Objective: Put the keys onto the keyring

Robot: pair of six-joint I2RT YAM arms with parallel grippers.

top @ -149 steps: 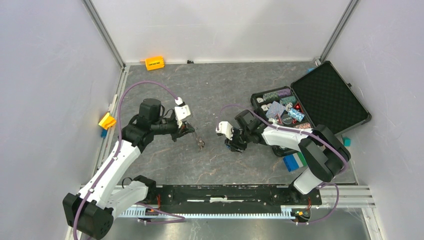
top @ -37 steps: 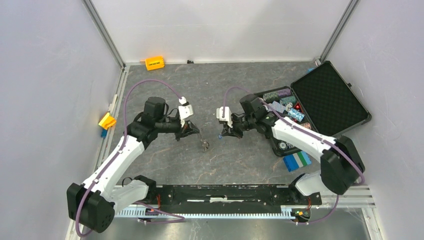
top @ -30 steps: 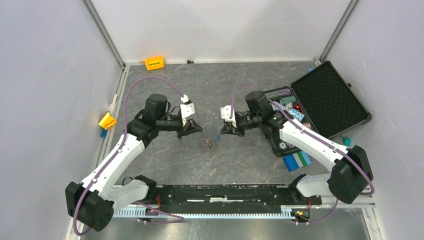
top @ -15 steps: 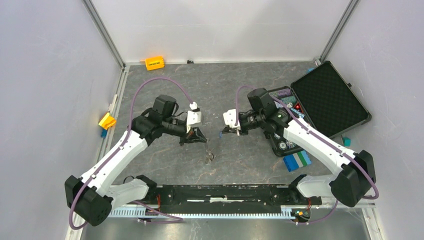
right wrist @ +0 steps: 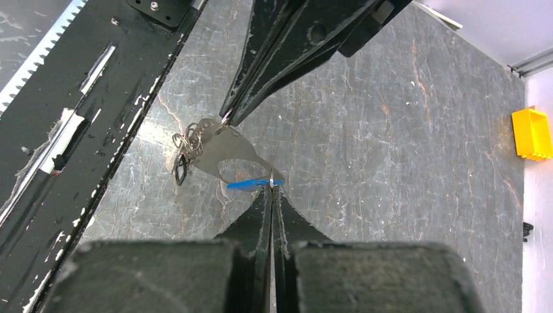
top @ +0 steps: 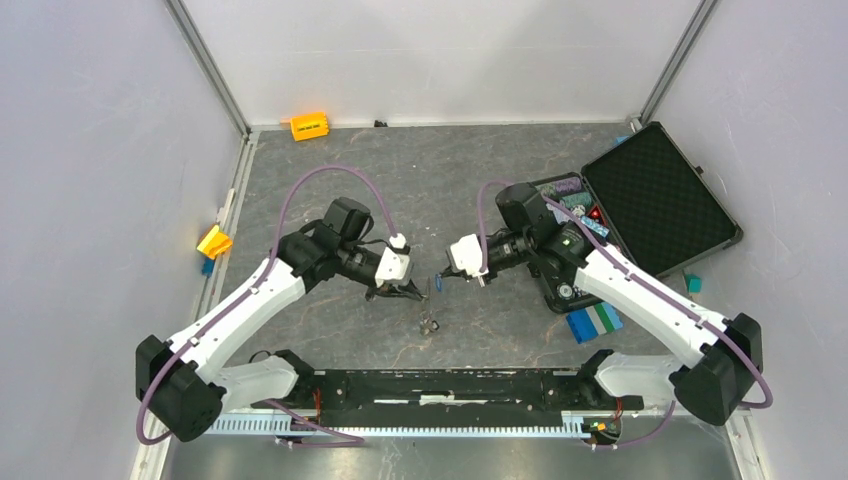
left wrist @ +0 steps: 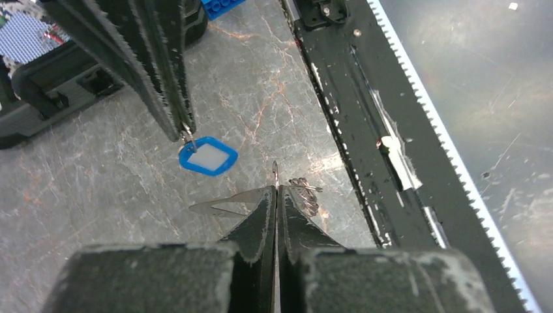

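The left end effector (left wrist: 275, 190) is clenched, its two dark fingers pressed together on the edge of the keyring (right wrist: 231, 151), a flat grey plate with a long oval hole. The plate juts sideways from the fingertips, and in the left wrist view it shows only as a thin sliver. A cluster of small metal rings (right wrist: 186, 145) dangles from the keyring's end beside that grip. From above, the cluster shows just below the two end effectors and close to the black rail (top: 450, 385) at the near edge. The right end effector (right wrist: 270, 191) is also clenched, pinching a fine wire loop from which the blue tag (left wrist: 209, 157) of one key hangs. The tag is a rounded blue frame with a pale centre. It sits just beside the keyring, and the left wrist view shows a narrow gap between them. I cannot make out a key blade on the tag, nor the black-headed key. The two end effectors face each other tip to tip over the near middle of the grey marbled counter (top: 450, 190), with the arms angling in from either side. Well off to the right lies an open black case (top: 650, 195) with a blue-and-white block (top: 592, 322) near its front corner. An orange block (top: 309, 126) sits at the far edge.
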